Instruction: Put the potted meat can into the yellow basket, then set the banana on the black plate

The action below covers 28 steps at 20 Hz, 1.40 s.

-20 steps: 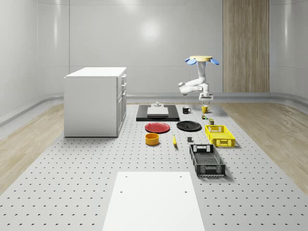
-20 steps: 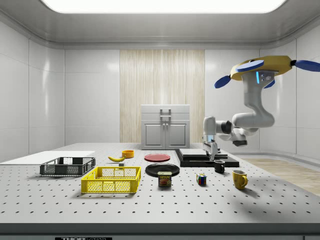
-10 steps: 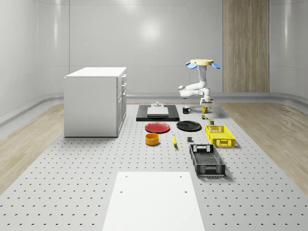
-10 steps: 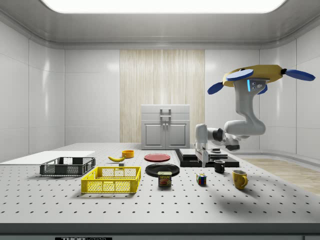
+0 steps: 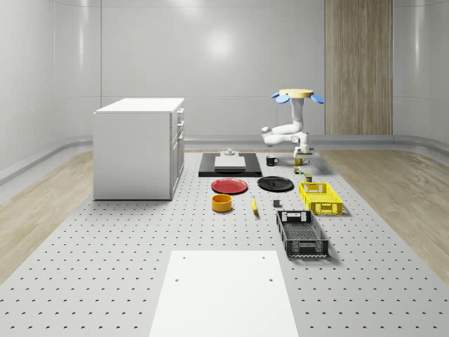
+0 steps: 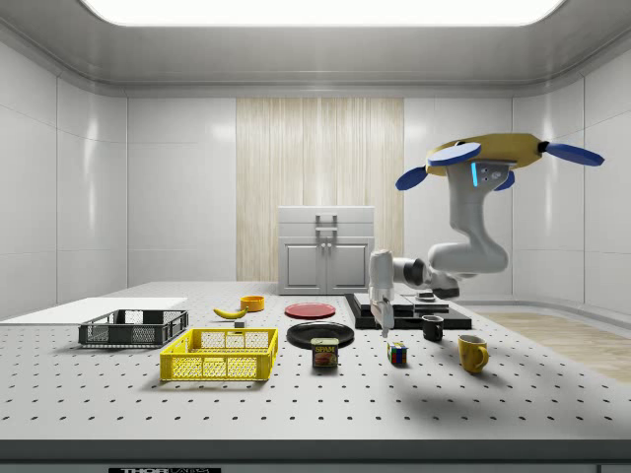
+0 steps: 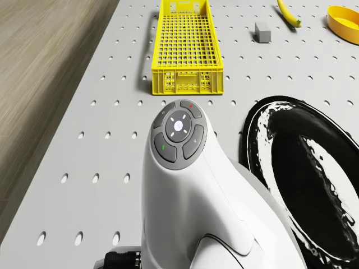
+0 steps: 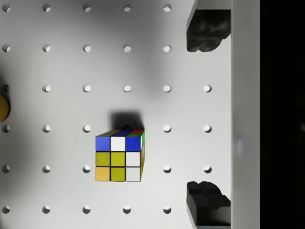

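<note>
Side view, your perforated grey table [image 6: 296, 394] in a pale-walled room, drone [image 6: 488, 158] hovering, arm bent low, hand [image 6: 385, 325] released above the cube [image 6: 396, 354].

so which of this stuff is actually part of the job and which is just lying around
Job: potted meat can, yellow basket, banana, black plate.

Lying about: Rubik's cube, yellow mug, black mug, red plate, black basket, orange bowl, cabinet.

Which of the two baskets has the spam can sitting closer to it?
The yellow basket. The potted meat can stands just off its end on the side view's right, while the black basket lies farther off, beyond the yellow one.
</note>
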Motion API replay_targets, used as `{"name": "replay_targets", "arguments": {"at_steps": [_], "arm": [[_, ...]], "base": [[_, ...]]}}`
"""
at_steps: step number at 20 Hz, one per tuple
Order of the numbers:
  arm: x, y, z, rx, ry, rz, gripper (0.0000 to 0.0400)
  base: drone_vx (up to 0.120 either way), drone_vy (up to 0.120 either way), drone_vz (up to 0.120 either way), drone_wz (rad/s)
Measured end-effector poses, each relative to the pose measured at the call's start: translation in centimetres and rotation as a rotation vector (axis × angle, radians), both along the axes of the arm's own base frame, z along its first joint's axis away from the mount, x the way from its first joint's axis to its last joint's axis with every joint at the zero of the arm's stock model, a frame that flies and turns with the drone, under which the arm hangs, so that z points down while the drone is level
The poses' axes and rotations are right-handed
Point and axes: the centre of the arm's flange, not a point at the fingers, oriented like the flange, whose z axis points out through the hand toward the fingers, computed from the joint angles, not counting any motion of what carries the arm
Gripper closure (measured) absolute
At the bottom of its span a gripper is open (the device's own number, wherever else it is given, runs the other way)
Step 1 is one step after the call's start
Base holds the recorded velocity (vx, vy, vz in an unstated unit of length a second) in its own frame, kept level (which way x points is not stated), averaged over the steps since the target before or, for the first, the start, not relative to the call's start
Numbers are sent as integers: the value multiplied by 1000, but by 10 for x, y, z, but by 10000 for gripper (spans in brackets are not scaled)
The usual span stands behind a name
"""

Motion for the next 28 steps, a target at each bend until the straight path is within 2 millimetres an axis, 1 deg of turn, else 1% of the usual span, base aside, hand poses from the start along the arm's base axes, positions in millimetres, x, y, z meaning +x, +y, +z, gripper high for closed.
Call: {"name": "replay_targets", "arguments": {"at_steps": [6, 18, 21, 28], "arm": [[0, 0, 0, 0, 0, 0, 0], [0, 0, 0, 0, 0, 0, 0], [0, 0, 0, 0, 0, 0, 0], [0, 0, 0, 0, 0, 0, 0]], "base": [[120, 0, -120, 0], [120, 0, 0, 0], [120, -107, 0, 0], [120, -11, 0, 0]]}}
